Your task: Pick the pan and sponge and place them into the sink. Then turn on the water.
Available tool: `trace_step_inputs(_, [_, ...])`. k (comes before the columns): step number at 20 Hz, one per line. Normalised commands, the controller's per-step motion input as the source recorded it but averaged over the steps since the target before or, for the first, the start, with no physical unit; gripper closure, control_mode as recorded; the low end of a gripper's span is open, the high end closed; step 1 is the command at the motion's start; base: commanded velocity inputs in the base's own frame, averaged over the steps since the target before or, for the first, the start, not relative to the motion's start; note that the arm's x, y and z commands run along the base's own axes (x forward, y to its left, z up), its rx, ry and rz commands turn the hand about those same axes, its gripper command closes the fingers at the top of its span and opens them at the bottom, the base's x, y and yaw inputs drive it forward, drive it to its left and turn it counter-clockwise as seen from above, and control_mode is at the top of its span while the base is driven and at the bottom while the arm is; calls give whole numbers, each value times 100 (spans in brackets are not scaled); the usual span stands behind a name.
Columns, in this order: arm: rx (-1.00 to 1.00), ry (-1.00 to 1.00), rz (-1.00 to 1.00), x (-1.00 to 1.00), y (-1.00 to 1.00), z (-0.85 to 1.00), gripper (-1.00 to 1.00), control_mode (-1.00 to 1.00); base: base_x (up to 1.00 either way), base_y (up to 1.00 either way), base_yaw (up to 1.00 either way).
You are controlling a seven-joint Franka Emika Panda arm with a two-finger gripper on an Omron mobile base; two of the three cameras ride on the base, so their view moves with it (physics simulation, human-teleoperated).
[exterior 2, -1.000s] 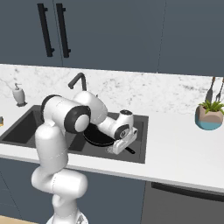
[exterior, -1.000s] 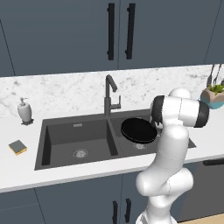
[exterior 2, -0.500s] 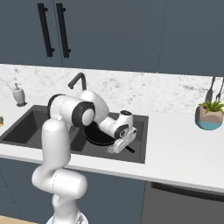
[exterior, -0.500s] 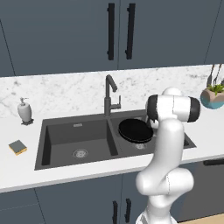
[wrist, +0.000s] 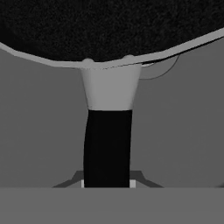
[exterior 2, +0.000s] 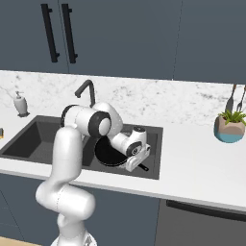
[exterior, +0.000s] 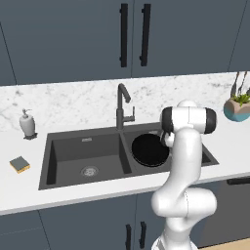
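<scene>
Pan: the round black pan sits in the right basin of the sink, tilted slightly, its rim close to the central divider in the left base view.
Pan handle: the hand view looks straight along the black handle, which runs up to a grey neck and the pan's dark inside — a detail neither base view gives.
Gripper: in the right base view the gripper hangs over the front part of the right basin, just beside the pan's near edge; the jaws are clamped together on the handle (the fingertips themselves are mostly hidden behind it in the hand view).
Sponge: the sponge lies flat on the counter left of the sink, well apart from the basin edge; in the right base view just a sliver of something shows at the left border, too small to tell.
Faucet: the dark gooseneck faucet stands behind the divider, and no stream runs from it.
Left basin: bare down to its round drain — open room there.
Edges: the arm's elbow hides the right basin's right side in the left base view, while the right base view shows that rim plainly.
Counter ends: a soap dispenser stands at the back left, a potted plant at the far right, both well apart from the sink.
</scene>
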Motion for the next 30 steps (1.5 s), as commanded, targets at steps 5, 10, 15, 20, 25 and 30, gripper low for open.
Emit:
trace_step_inputs(5, [0, 0, 0, 19, 4, -14, 100, -100, 0, 0, 0])
trace_step_inputs(10, [0, 1, 1, 2, 8, -20, 100, -100, 0, 0, 0])
trace_step_inputs(15, [0, 1, 1, 0, 14, -26, 100, -100, 0, 0, 0])
trace_step_inputs(20, [0, 0, 1, 0, 19, -25, 100, -100, 0, 0, 0])
trace_step_inputs(25, [0, 0, 1, 0, 16, -20, 100, -100, 0, 0, 0])
trace_step_inputs(30, [0, 0, 0, 0, 13, -12, 100, -100, 0, 0, 0])
